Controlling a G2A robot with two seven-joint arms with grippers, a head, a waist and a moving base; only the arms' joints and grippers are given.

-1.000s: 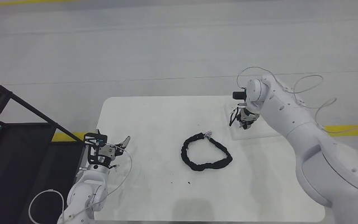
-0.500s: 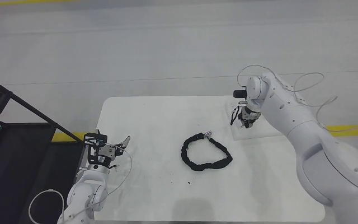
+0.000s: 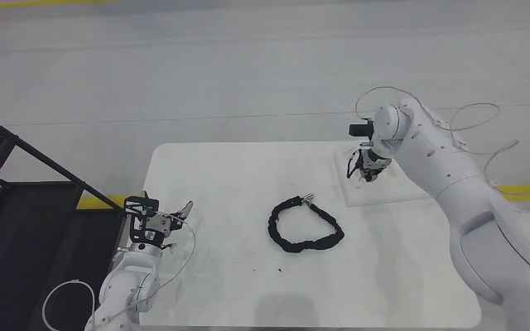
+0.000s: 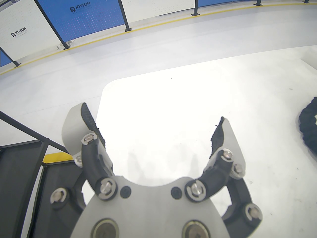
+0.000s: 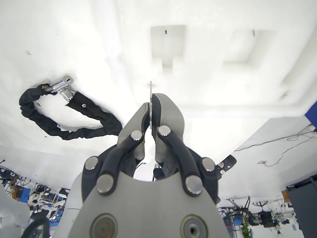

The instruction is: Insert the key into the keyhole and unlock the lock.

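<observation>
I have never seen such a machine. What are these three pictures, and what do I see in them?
This is a two-armed robot working at a white table. One picture looks down from above the arms; the other two come from cameras on each wrist. On the table lies a black chain lock with a metal keyhole, and a white tray. The right gripper pinches a thin key above the tray. The left gripper is open and holds nothing.
</observation>
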